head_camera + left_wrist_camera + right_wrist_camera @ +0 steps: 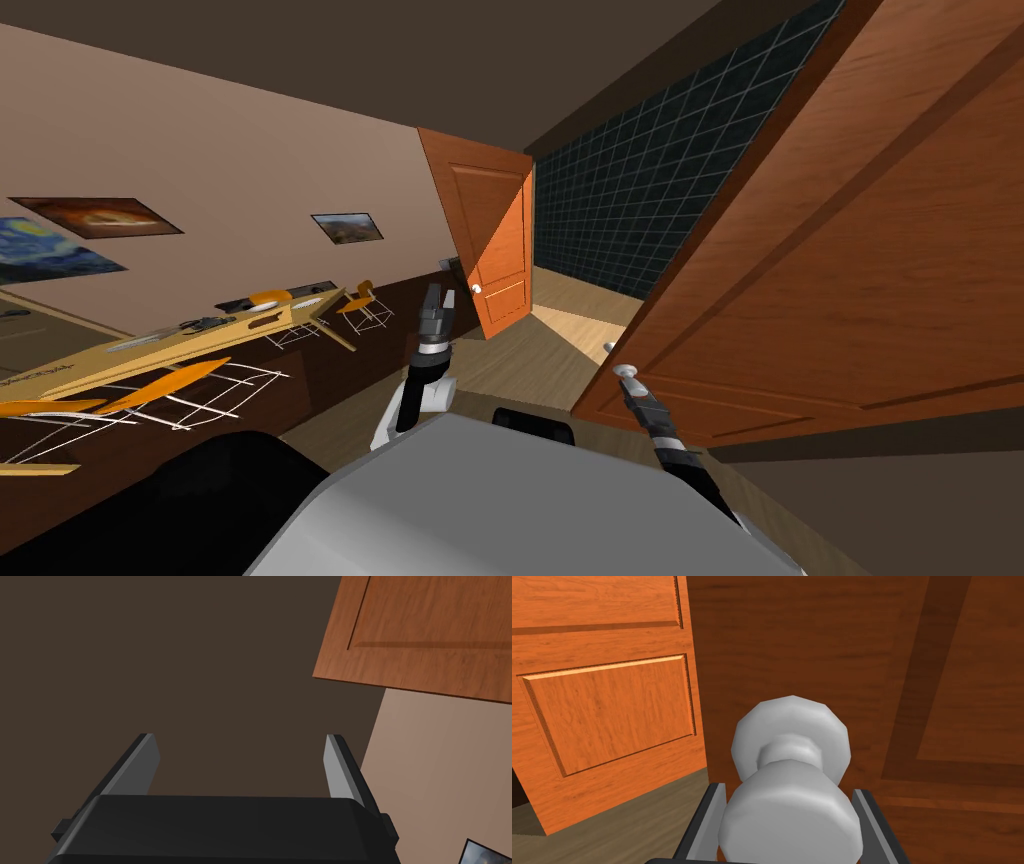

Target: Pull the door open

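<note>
We are clamping our right gripper on the white knob of the brown door. Our left gripper is hanging released.

Left gripper upright, fingers wide apart; right gripper forward, fingers in a tight clasp.

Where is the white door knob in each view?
Head view: white door knob on the near door edge, at the right gripper tip.
Right wrist view: clamped between the fingers.
Left wrist view: left gripper faces a wooden door corner.
Shared: far orange door, head and right wrist views.
</note>
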`<state>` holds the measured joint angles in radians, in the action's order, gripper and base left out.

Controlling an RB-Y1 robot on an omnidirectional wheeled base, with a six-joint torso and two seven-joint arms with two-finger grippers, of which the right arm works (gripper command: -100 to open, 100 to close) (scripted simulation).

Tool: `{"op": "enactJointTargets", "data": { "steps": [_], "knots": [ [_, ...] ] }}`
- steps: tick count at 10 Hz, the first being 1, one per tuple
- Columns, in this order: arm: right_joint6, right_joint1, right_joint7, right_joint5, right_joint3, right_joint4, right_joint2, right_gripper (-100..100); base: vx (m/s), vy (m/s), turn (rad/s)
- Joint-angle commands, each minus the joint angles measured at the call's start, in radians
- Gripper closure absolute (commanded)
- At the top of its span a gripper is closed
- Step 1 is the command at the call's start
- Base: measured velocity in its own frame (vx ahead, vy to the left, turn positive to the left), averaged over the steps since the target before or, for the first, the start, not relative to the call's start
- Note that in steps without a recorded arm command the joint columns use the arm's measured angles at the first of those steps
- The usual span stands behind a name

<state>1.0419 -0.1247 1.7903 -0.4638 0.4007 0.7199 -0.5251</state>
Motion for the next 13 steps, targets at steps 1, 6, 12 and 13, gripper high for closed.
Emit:
{"op": "enactJointTargets", "data": {
  "steps": [1,6,12,13],
  "knots": [
    [0.0,0.0,0.0,0.0,0.0,0.0,0.0,100,-0.101,-0.029,0.023],
    [0.088,-0.032,0.047,0.02,0.041,-0.03,-0.034,100,-0.186,-0.059,0.14],
    [0.14,-0.05,0.074,0.032,0.066,-0.048,-0.056,100,-0.162,-0.061,0.097],
    [0.154,-0.052,0.081,0.035,0.072,-0.059,-0.058,100,-0.138,-0.032,0.146]
  ]
}}
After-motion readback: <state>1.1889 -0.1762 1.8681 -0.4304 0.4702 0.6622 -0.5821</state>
